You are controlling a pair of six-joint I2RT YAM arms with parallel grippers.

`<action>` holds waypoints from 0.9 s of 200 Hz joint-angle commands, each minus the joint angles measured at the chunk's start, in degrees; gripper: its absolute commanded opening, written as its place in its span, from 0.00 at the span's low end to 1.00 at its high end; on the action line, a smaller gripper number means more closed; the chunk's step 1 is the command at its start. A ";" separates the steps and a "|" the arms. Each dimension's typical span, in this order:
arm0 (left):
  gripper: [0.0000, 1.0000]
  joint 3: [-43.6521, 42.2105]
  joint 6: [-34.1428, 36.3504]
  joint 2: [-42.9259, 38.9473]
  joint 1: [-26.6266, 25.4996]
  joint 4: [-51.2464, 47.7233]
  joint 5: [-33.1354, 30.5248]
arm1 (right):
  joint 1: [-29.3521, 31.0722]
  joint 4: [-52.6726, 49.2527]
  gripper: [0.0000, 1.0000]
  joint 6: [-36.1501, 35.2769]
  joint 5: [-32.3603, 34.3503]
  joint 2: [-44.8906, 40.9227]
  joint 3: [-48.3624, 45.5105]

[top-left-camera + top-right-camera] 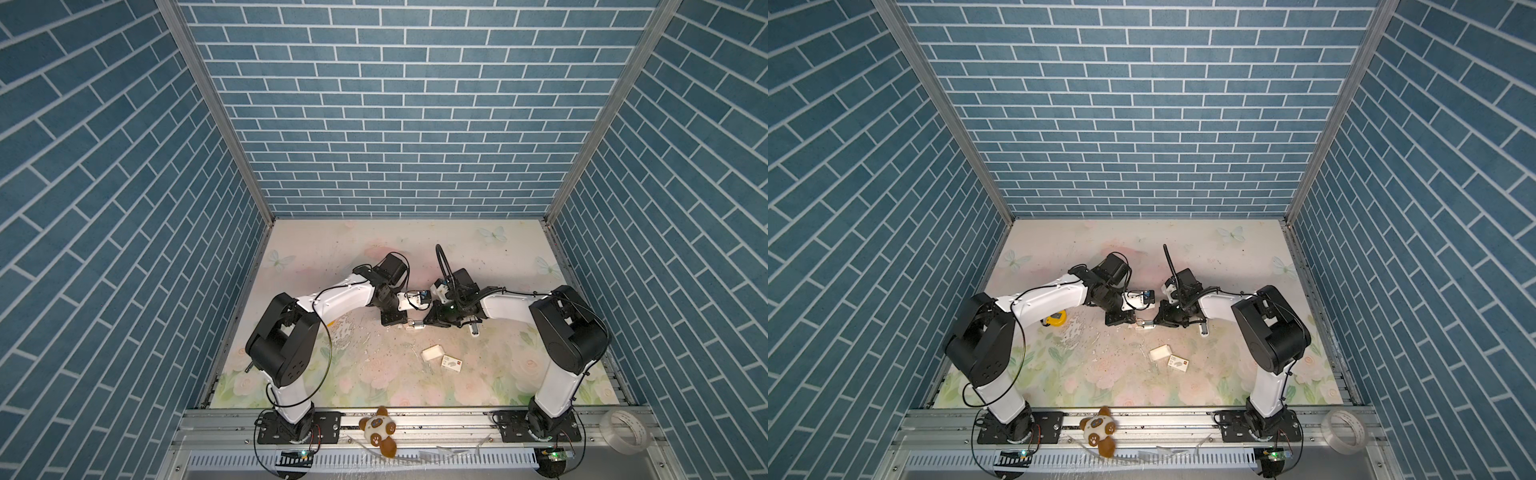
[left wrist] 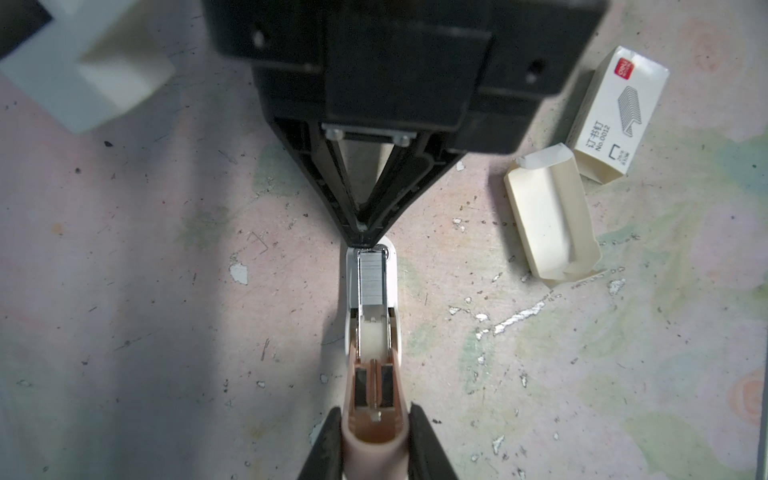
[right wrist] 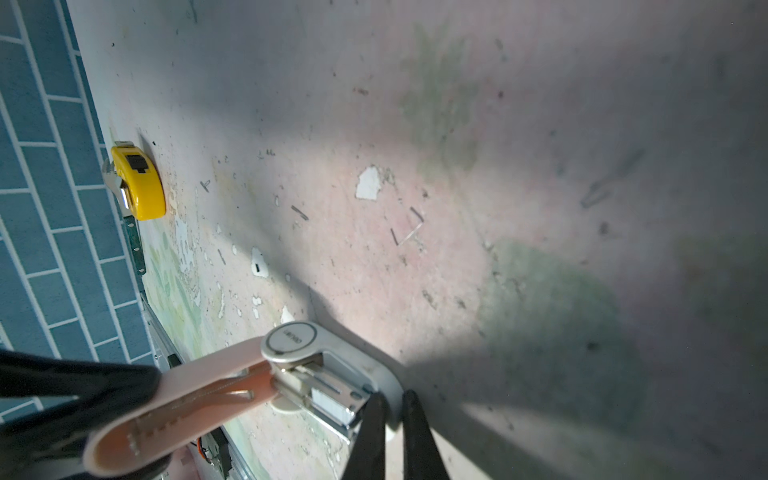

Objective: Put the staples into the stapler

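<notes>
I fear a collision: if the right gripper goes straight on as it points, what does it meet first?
The stapler, at its front end, where the staples lie in the open channel. The right gripper seems to touch it; depth is unclear.

Both top views are bright and evenly lit from overhead, with short soft shadows under the arms [image 1: 340, 295], and the wide lens bows the brick walls [image 1: 104, 187] outward at the edges. In the left wrist view the stapler [image 2: 372, 291] and the box [image 2: 615, 120] print are sharp, while the body of the right gripper [image 2: 362, 239] blurs near the lens. The right wrist view is dimmer: a pale band of light crosses the table [image 3: 374, 124] between heavy shadows.
</notes>
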 commanded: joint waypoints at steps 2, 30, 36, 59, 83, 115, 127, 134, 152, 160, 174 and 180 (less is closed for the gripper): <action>0.13 1.36 -0.28 3.38 -2.44 -0.41 -1.06 | -0.13 -0.44 0.11 -1.40 0.83 1.27 -1.27; 0.10 3.43 -0.37 5.99 -3.78 -1.19 -2.45 | -0.07 1.31 0.11 -0.40 0.79 1.17 -2.29; 0.10 3.87 -0.37 6.54 -3.95 -1.42 -2.51 | -0.12 1.67 0.11 -0.19 0.79 1.14 -2.48; 0.09 5.29 -0.74 8.38 -4.73 -1.66 -3.31 | -0.11 3.12 0.11 0.76 1.22 1.00 -3.67; 0.06 6.12 -0.90 9.68 -5.54 -1.95 -3.94 | -0.11 5.53 0.11 2.19 1.31 0.76 -5.11; 0.05 6.68 -1.16 10.79 -5.99 -2.02 -4.84 | -0.20 6.69 0.11 3.37 3.12 0.32 -5.86; 0.04 6.96 -1.17 11.32 -6.07 -2.39 -4.91 | -0.20 6.97 0.11 3.95 4.14 0.21 -5.79; 0.04 7.06 -1.16 11.53 -6.08 -2.61 -4.94 | -0.20 6.84 0.12 4.24 4.87 0.21 -5.69; 0.03 7.13 -1.15 11.88 -6.14 -2.92 -5.08 | -0.42 6.21 0.12 4.68 6.98 -0.21 -5.60; 0.03 7.22 -1.17 12.10 -6.17 -3.08 -5.26 | -0.64 5.54 0.12 4.67 7.93 -0.48 -5.49; 0.02 7.32 -1.16 12.00 -6.17 -3.42 -5.42 | -0.94 4.07 0.12 4.34 9.33 -1.05 -5.08; 0.02 7.32 -1.07 11.84 -6.17 -3.46 -5.32 | -1.07 3.71 0.12 4.23 9.52 -1.26 -4.92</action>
